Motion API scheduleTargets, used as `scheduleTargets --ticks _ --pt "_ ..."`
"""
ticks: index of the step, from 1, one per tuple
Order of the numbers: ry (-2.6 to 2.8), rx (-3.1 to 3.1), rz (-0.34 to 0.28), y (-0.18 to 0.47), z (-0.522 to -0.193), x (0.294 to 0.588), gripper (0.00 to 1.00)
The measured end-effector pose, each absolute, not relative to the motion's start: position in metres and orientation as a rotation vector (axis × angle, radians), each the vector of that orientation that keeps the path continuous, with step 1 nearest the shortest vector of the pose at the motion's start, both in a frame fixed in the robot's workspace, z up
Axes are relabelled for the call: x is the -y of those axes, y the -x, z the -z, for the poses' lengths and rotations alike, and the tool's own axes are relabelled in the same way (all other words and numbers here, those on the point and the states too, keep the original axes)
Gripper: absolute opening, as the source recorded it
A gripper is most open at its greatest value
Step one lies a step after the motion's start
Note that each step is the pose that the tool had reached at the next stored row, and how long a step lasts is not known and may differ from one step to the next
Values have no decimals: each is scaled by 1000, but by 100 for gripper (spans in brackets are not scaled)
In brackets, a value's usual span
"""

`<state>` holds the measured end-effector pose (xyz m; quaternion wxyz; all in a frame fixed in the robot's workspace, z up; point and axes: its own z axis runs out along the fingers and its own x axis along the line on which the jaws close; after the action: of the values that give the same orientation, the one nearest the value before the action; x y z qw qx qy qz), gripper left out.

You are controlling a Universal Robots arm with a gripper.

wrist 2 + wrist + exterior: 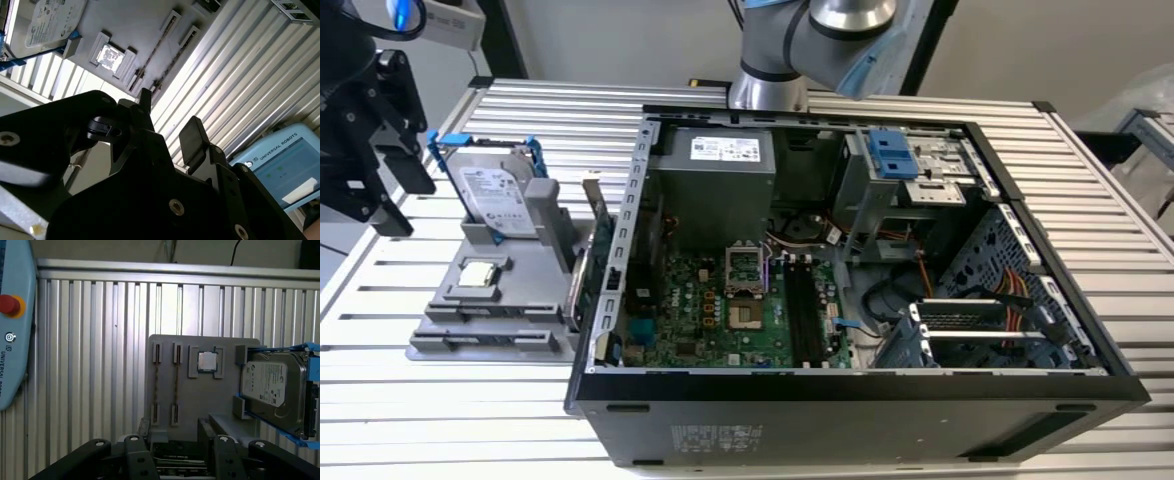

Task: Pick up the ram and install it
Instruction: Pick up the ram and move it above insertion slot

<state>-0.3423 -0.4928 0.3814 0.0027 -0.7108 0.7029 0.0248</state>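
Jaws stand released and empty above the grey holder (pixel 200 400) on the counter (pixel 90 365); the ram (pixel 176 385) stands on edge in its slot there, a second stick (pixel 156 385) just beside. My judgement: centre over one stick alone, square to its length

Robotics lab: slatted aluminium bench (pixel 454 420), opened computer case (pixel 854 415)

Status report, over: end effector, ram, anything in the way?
End effector open, empty. Two ram sticks on edge in gray holder, untouched. No obstruction seen.
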Motion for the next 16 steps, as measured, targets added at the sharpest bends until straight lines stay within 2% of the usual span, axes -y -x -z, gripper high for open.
scheduleTargets --ticks 16 --pt "2229 -2205 -78 342 -375 493 100"
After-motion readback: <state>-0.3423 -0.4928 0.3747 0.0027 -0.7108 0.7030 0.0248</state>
